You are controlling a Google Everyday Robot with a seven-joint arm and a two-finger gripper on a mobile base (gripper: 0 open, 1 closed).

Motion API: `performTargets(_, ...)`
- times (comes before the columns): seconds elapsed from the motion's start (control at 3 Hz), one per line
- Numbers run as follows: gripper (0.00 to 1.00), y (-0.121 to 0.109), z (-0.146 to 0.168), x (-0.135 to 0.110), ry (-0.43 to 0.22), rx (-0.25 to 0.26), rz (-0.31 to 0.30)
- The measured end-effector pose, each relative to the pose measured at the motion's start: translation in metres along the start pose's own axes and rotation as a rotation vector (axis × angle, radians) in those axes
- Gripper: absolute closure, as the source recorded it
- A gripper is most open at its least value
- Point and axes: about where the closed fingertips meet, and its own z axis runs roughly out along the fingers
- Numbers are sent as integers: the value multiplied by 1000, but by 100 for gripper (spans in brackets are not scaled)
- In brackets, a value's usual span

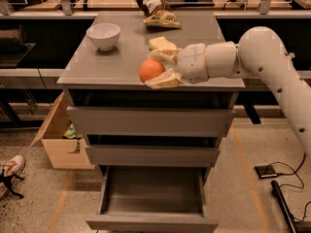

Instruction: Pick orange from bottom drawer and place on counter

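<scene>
Gripper: we see the gripper [159,70] over the front edge of the counter [116,62], reaching in from the right. Its two pale fingers [163,81] are pinched on the orange [149,70], one above and behind the fruit, the other below and in front of it.
Orange: we find it held between the fingers, right at the counter's front rim and a little right of the middle. We cannot tell whether it touches the top.
Arm: the white arm [272,57] comes in from the right of the view, bends at a rounded elbow and runs roughly level above the counter's front right part.
Bottom drawer: we see the bottom drawer [153,193] pulled out toward us with its grey floor showing. It is about as wide as the two above it.
Upper drawers: the top drawer [150,121] and middle drawer [150,154] each show a dark gap above the front.
Bowl: a white bowl [103,36] sits upright on the counter's back left, well apart from the gripper.
Sponge: a pale yellow sponge [162,43] lies just behind the gripper.
Packet: a crumpled snack packet [155,8] rests near the counter's back edge.
Floor: we note an open cardboard box [58,144] left of the cabinet, a shoe [12,168] farther left and a small black device [268,171] at right.
</scene>
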Motion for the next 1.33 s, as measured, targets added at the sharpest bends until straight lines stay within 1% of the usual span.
performTargets(0.33,100,-29,8,6,28,35,21)
performTargets(0.67,100,-56,17,17,48,70,56)
performTargets(1.0,100,-77,27,27,60,94,88)
performTargets(1.33,100,-92,33,37,72,110,111)
